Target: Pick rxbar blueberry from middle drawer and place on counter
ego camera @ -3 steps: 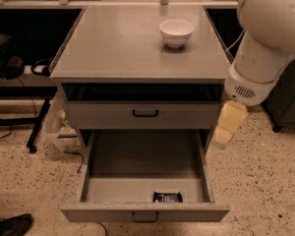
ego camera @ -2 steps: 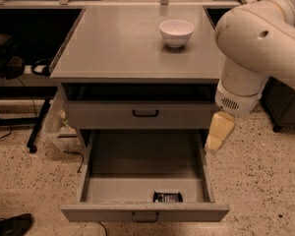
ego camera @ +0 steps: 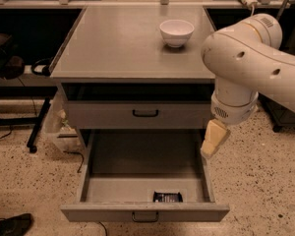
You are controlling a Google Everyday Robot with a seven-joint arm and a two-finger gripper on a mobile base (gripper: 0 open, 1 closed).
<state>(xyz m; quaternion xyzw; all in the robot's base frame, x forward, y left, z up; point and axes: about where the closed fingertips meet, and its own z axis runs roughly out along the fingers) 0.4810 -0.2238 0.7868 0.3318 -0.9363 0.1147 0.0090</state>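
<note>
The rxbar blueberry [ego camera: 167, 196], a small dark-wrapped bar, lies flat on the floor of the open middle drawer [ego camera: 103, 211], near its front wall and right of centre. The counter [ego camera: 123, 48] is the grey top of the cabinet above. My gripper [ego camera: 208, 151] is cream-coloured and hangs from the big white arm [ego camera: 246, 63]. It points down over the drawer's right side wall, well above and to the right of the bar, and nothing shows in it.
A white bowl [ego camera: 176, 32] stands on the counter's far right. A shut grey drawer front [ego camera: 145, 114] with a black handle sits above the open drawer. A shoe [ego camera: 10, 225] is on the speckled floor at lower left. Cables and a stand lie to the left.
The arm has swung left and further into view. The gripper has shifted left and slightly down, from beside the cabinet toward the open drawer's right wall. The bar has not moved.
</note>
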